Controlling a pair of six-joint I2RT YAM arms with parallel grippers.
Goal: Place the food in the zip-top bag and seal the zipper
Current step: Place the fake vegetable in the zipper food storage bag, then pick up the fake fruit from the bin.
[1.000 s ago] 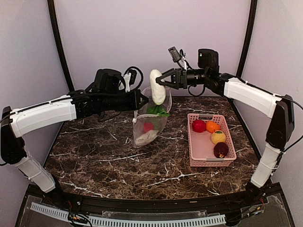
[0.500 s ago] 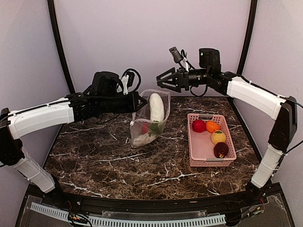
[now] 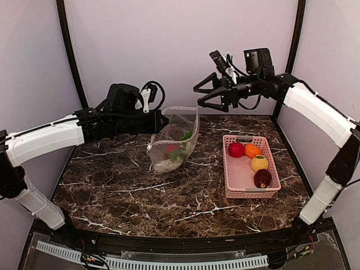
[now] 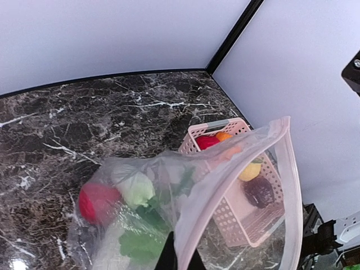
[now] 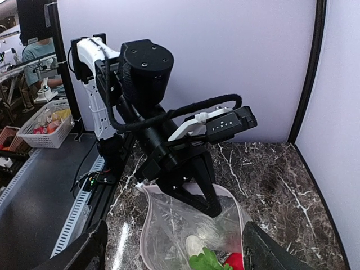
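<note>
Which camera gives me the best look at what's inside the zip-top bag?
Left wrist: close up through the clear zip-top bag, a red ball, a white piece and green leaves show. Right wrist looks into the mouth but crops the contents. Top external shows them small.

White arm shells [image 3: 48, 139], black joints [image 3: 125, 97].

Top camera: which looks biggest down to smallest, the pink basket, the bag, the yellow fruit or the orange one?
Largest: pink basket and zip-top bag, about alike, so tied.
Then: yellow fruit.
Smallest: orange fruit.
</note>
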